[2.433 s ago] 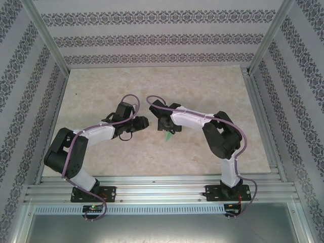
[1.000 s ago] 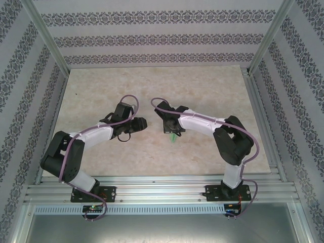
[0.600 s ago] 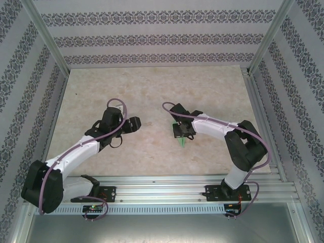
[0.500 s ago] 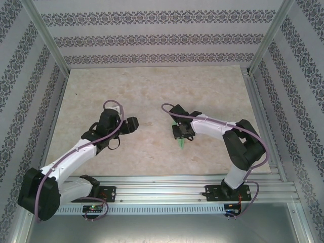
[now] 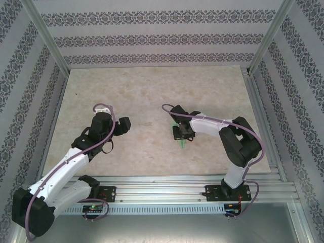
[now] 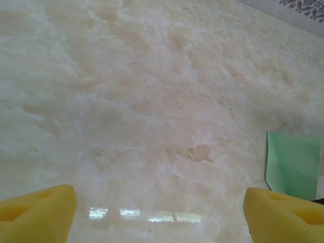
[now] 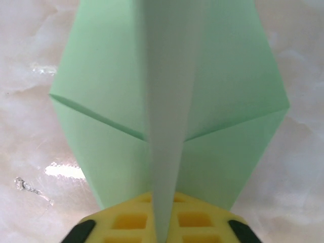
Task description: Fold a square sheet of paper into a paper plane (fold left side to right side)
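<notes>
Both well clear of the table (image 5: 152, 86) edges, right gripper (image 5: 182, 135) pinches the paper plane (image 7: 167, 101), left gripper (image 6: 159, 215) gapes empty.

Mint-green paper plane (image 7: 106, 91), cream marbled table (image 5: 152, 86), grey floral-striped walls (image 5: 157, 38)

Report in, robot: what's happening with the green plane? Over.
Left gripper open, empty. Right gripper shut on the paper plane, at its centre fold. Nothing in the way. Over.

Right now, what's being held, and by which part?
The right fingers pinch the paper plane by its raised centre fold; the left fingers hold nothing.
</notes>
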